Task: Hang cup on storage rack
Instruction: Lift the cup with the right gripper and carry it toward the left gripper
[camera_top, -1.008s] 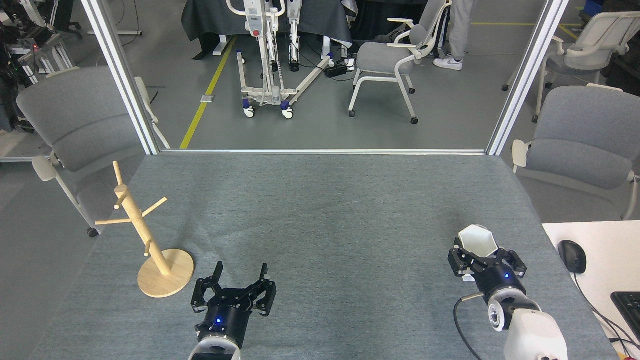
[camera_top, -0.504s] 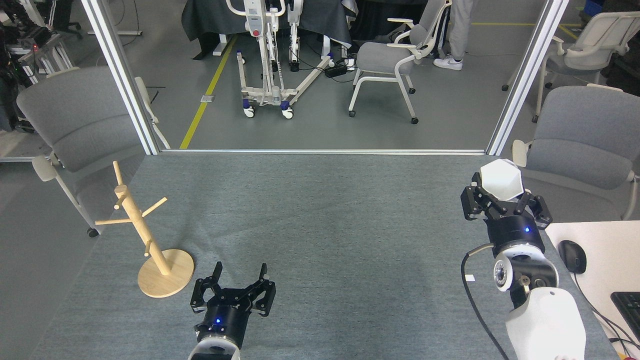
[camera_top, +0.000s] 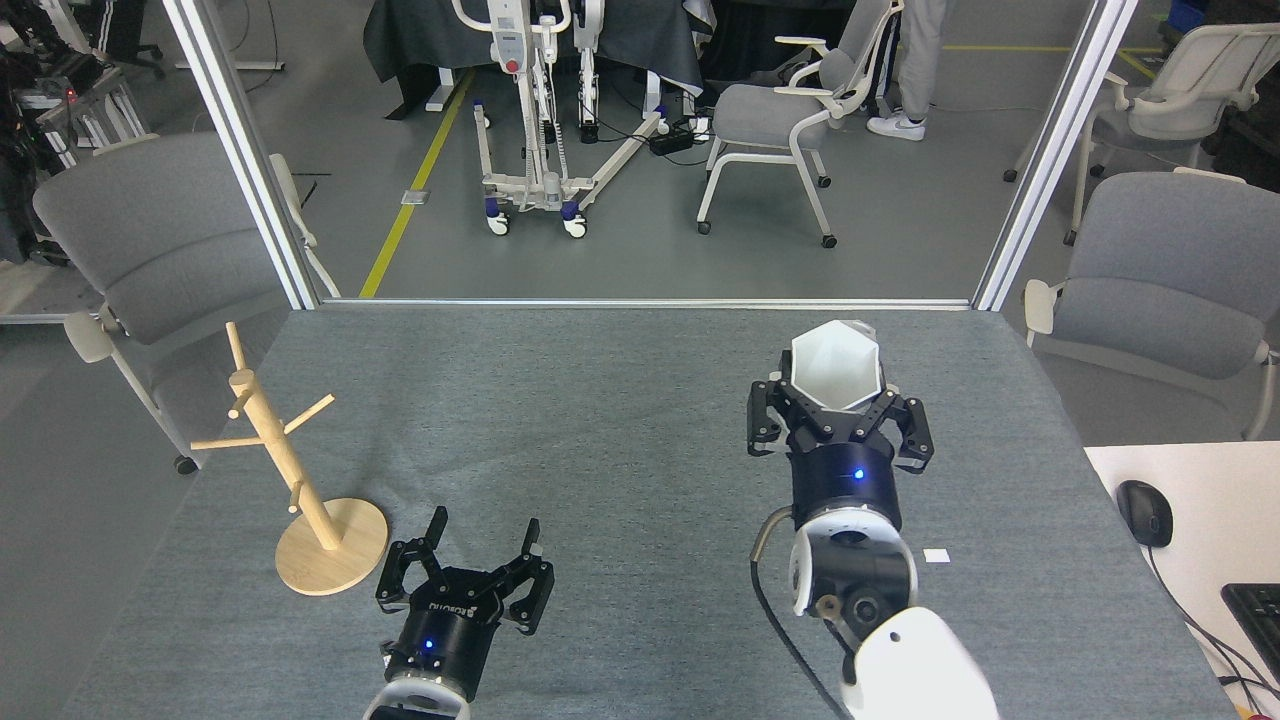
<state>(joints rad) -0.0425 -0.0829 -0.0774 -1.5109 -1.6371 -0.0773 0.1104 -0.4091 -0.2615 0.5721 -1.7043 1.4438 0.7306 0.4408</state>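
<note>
**Mia:** What is closest to us?

**Sam:** The left pincer (camera_top: 483, 545). It sits low over the gray bench (camera_top: 620, 420), near the front edge. Its black fingers are spread wide and there is nothing between them.

**Mia:** And next to it?

**Sam:** The storage rack (camera_top: 300, 480), a little to the left of that pincer. Its round wooden foot sits flat on the bench. The thin post leans up and to the left, and small pegs stick out from it. No peg has anything on it.

**Mia:** Where is the cup?

**Sam:** Over on the right side. The right pincer (camera_top: 838, 400) is pinching the cup (camera_top: 836, 366). The black fingers press on its sides. The cup is white with flat, pointy sides, and its open mouth faces up toward us. It is held up above the bench, well apart from the rack.

**Mia:** What is that tiny white thing?

**Sam:** A small white scrap (camera_top: 937, 556) lying on the bench, to the right of the right arm.

**Mia:** And far away?

**Sam:** Past the bench there are gray chairs (camera_top: 770, 115) on the floor, and a yellow line (camera_top: 415, 180).
</note>
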